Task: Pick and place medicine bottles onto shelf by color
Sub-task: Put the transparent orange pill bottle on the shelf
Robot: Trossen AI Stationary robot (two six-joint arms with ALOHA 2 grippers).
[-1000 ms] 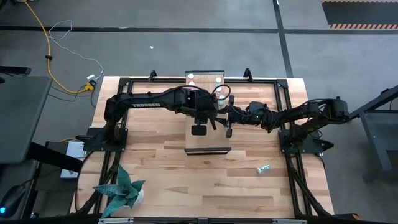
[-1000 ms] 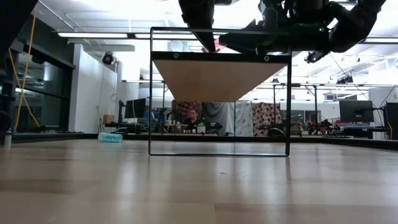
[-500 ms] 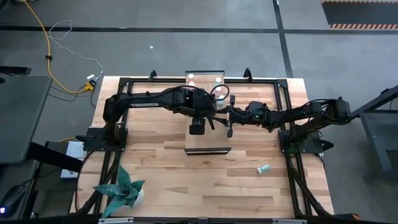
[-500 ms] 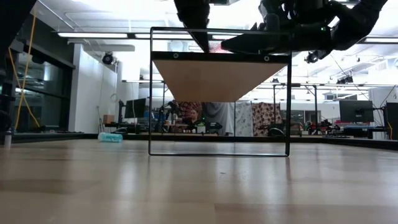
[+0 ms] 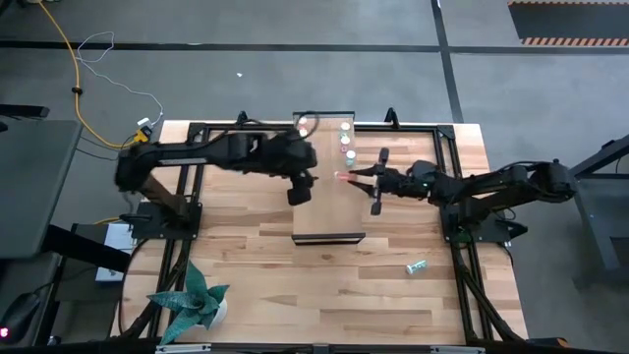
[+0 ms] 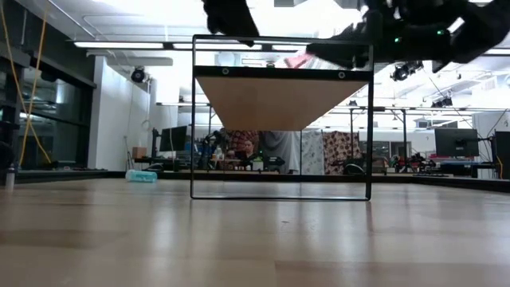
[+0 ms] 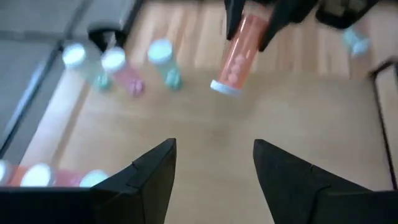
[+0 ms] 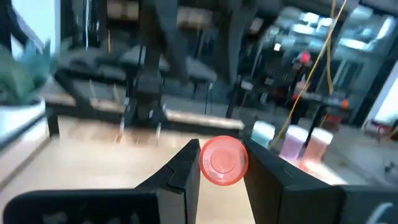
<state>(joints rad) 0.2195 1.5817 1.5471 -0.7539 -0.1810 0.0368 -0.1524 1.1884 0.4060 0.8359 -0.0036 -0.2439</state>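
Observation:
My right gripper (image 5: 356, 178) is shut on a pink medicine bottle (image 5: 342, 178), held above the raised light-wood shelf (image 5: 329, 221). The left wrist view shows that bottle (image 7: 239, 53) with its white cap (image 7: 224, 88) free. My left gripper (image 5: 300, 189) hovers open over the shelf's left edge, touching nothing; its fingers (image 7: 214, 163) are spread. Several pink and teal bottles (image 5: 346, 141) stand on their bases at the shelf's far end (image 7: 115, 62). One teal bottle (image 5: 417, 265) lies on its side on the table. My right gripper pinches the pink bottle between its two fingers (image 8: 180, 168) at the bottom end (image 8: 222, 160), opposite the cap. The fingers come about level from the table's right and lie along the bottle. The bottle is lifted clear of the shelf (image 6: 299, 60), its cap toward the table's left.
The shelf stands on a thin dark frame (image 6: 193, 119) over the table. A potted plant (image 5: 197, 300) sits at the near left corner. Black frame rails (image 5: 452, 147) border the table. People and desks show in the room behind (image 6: 247, 151).
My left gripper has drawn back from the shelf's middle toward the table's left and far side, its arm swinging left. My right gripper has pulled back toward the right and risen a little; it now holds the pink bottle above the shelf.

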